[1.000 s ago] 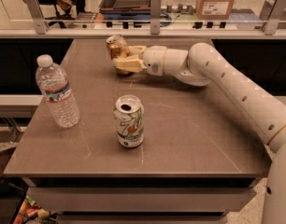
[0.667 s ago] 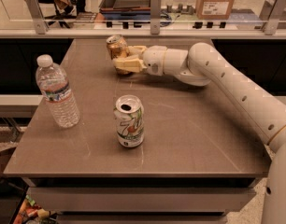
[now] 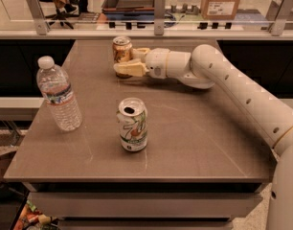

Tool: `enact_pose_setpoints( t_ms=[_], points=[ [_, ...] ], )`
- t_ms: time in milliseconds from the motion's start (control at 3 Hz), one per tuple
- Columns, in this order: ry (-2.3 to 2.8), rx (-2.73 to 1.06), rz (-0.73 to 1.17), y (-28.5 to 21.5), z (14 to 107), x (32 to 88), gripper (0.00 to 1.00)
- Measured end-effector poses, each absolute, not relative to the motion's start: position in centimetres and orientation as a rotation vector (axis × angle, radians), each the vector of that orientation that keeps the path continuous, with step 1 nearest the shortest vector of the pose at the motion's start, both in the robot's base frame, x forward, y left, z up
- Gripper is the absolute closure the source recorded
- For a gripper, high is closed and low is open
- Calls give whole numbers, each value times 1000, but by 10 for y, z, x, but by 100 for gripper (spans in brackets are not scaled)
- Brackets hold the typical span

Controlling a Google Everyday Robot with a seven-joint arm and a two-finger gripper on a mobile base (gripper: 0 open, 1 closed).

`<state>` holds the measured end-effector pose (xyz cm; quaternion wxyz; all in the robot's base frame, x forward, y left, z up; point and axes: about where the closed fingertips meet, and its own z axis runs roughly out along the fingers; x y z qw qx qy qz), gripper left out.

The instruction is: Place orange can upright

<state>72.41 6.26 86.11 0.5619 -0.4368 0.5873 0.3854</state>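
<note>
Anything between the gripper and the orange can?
Nothing visible. The gripper is at the upright orange-brown aluminium can, far across the brown table; the white-and-green soda can and clear plastic water bottle stand apart, nearer the camera.

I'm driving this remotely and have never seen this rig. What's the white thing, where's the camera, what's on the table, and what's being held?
The white thing is a robot arm with a two-finger tool at its end. There is only one camera view, looking down across the table from its near side; where the camera is mounted I cannot say. Three things stand on the table, all upright: a clear water bottle at the left, a white-and-green 7UP can near the middle, and the orange can toward the far edge. The tool reaches in from the right and is open at the orange can, holding nothing.
</note>
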Motion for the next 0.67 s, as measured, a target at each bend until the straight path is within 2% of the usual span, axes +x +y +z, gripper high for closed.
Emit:
enact_pose_setpoints(
  t_ms=[333,667],
  points=[
    [1382,-1031,910,64,861,724,0],
    [1382,-1031,910,64,861,724,0]
  ],
)
